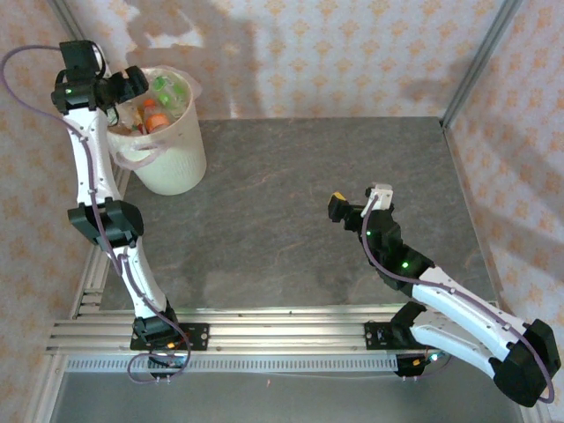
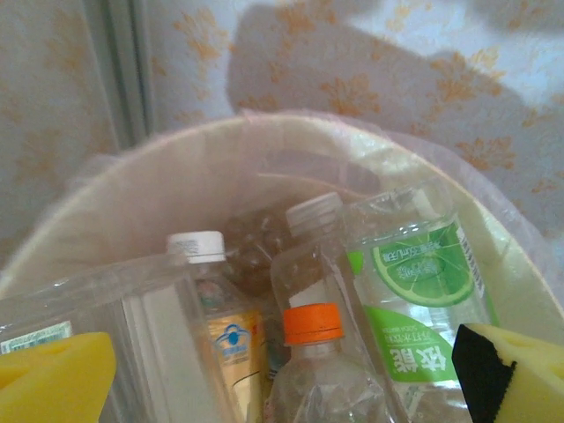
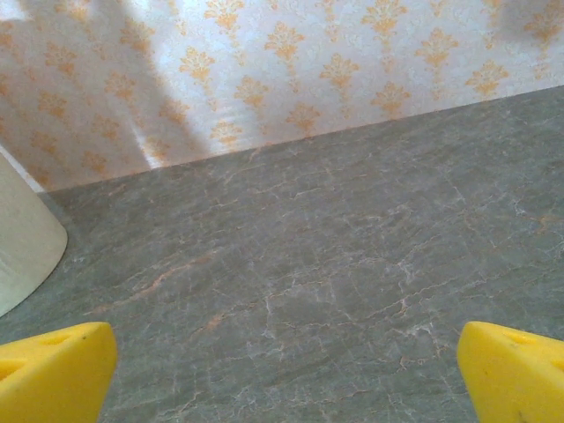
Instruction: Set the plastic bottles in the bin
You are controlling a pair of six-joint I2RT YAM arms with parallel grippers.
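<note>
Bottles (image 2: pixel 310 328) fill bin (image 2: pixel 106 203), one bearing lime label (image 2: pixel 425 275).

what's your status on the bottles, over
Left gripper open above the bin. Right gripper open over the table. Plastic bottles piled inside the bin. Nothing blocking either arm.

The top camera looks steeply down from behind the arm bases (image 1: pixel 167 339) over the counter (image 1: pixel 308 203). The left wrist camera sits close above the bin (image 2: pixel 132 185), looking between the left fingers (image 2: pixel 53 379). The right wrist camera faces low across the counter; beyond the right fingers (image 3: pixel 53 370), probably that same bin's wall.
</note>
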